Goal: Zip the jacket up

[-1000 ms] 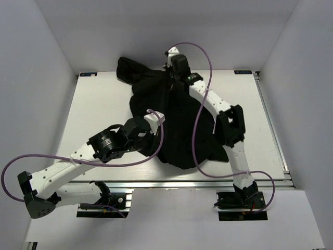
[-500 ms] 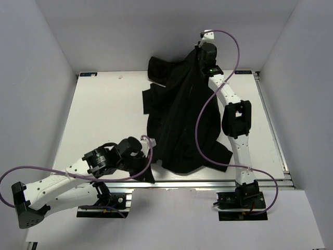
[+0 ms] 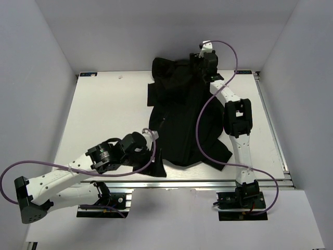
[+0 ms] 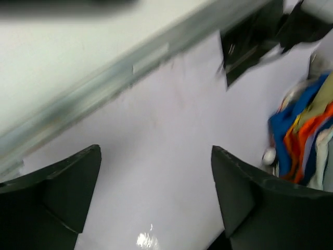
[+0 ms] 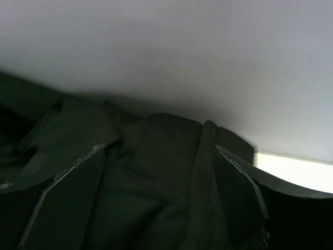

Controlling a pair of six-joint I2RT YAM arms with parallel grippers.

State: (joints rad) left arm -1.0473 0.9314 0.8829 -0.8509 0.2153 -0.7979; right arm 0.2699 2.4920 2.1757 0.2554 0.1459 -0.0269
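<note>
Large soft black fabric jacket (image 3: 177,120) spread lengthwise on white worktop (image 3: 104,114), collar by far wall, hem at near edge. R jaws apart over collar, nothing clamped; L jaws apart, empty, by hem. Prob. placed to tension zipper line.

The jacket (image 3: 182,120) lay on the worktop (image 3: 104,114), right of centre, from the far edge almost to the near edge. My right fingers (image 5: 62,208) were at its far end, my left fingers (image 4: 57,192) by its near-left corner.
</note>
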